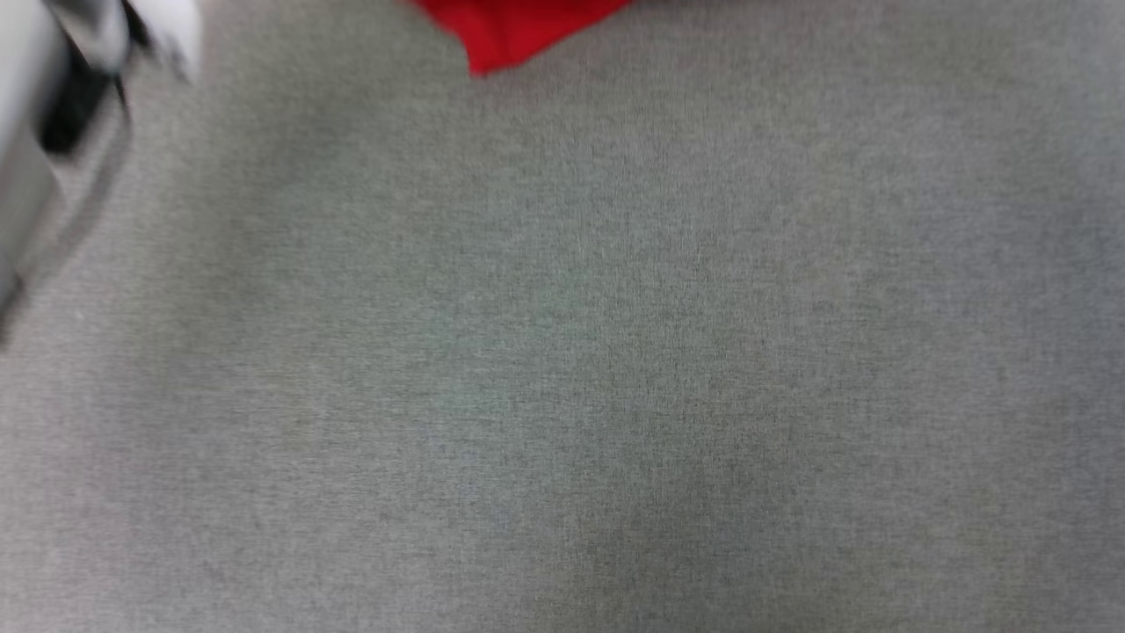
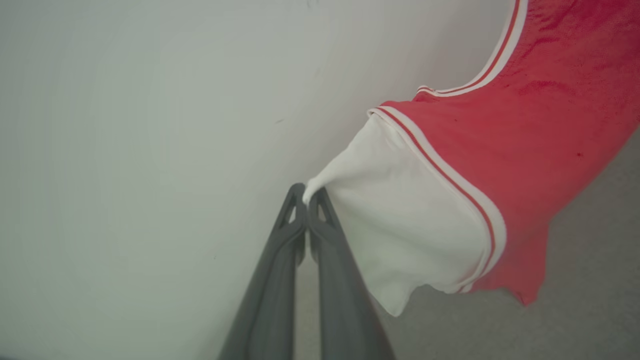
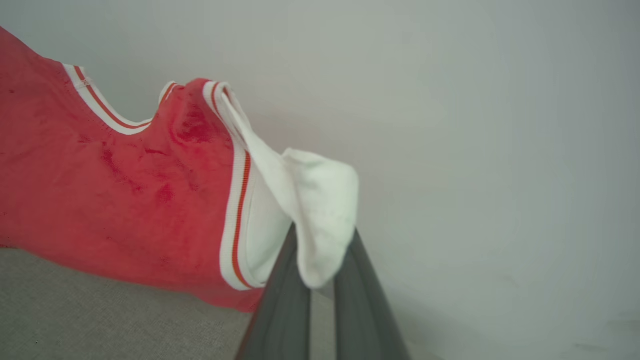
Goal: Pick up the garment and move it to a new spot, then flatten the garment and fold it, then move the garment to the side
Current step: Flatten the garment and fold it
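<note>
Garment point(image 2: 525, 150) hangs stretched over the gray tabletop point(image 1: 562, 352), one red corner showing at the head view's top edge. Left fingers point(image 2: 285, 265) pinch a white sleeve's tip; right fingers point(image 3: 282, 300) grip the other sleeve, which drapes over them.

One garment point(image 1: 518, 31), red, with two white sleeves point(image 2: 400, 225), one seen at each claw. Two claws: one left claw point(image 2: 306, 197) and one right claw point(image 3: 320, 260), each with two dark fingers point(image 2: 270, 290), four fingers in all. One grey bench point(image 1: 562, 352). One pale wall point(image 2: 150, 125) on the far side. One blurred pale forearm point(image 1: 35, 132), far left.
</note>
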Available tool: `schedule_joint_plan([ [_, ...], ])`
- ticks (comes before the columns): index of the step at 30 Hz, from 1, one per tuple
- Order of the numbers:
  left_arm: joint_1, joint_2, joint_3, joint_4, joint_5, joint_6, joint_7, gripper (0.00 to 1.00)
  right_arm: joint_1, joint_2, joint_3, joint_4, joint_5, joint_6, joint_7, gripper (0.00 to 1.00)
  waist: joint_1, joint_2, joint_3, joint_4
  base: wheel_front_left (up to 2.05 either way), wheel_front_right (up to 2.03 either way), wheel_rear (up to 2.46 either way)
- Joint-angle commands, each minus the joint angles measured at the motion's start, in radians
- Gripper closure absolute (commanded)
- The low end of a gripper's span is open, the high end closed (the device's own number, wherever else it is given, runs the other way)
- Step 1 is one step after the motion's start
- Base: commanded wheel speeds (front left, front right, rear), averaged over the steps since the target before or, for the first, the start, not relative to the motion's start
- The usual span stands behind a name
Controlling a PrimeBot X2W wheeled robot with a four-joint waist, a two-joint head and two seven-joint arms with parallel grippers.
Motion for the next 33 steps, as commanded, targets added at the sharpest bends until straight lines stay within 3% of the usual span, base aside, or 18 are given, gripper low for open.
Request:
schedule_joint_plan([
  [1, 0.033, 0.005, -0.001, -0.008, -0.011, 0.007, -0.008, 1.0, 0.035, 0.001, 0.008, -0.002, 0.006, -0.001, -0.01, 1.0, -0.0001, -0.0001, -0.022, 0.005, 0.0, 0.0, 0.0],
  [11, 0.448, 0.08, -0.041, -0.162, -0.125, 0.108, -0.073, 1.0, 0.448, -0.078, 0.054, -0.123, 0.132, -0.001, -0.096, 1.0, -0.0001, -0.0001, -0.16, 0.014, 0.0, 0.0, 0.0],
  [23, 0.847, 0.164, -0.132, -0.336, -0.217, 0.216, -0.069, 1.0, 0.918, -0.196, 0.031, -0.324, 0.213, -0.001, -0.026, 1.0, -0.0001, -0.0001, -0.312, 0.013, 0.0, 0.0, 0.0],
  [33, 1.08, 0.23, -0.152, -0.453, -0.298, 0.309, -0.066, 1.0, 1.308, -0.233, -0.141, -0.515, 0.192, -0.001, 0.049, 1.0, -0.0001, -0.0001, -0.417, 0.014, 0.0, 0.0, 0.0],
])
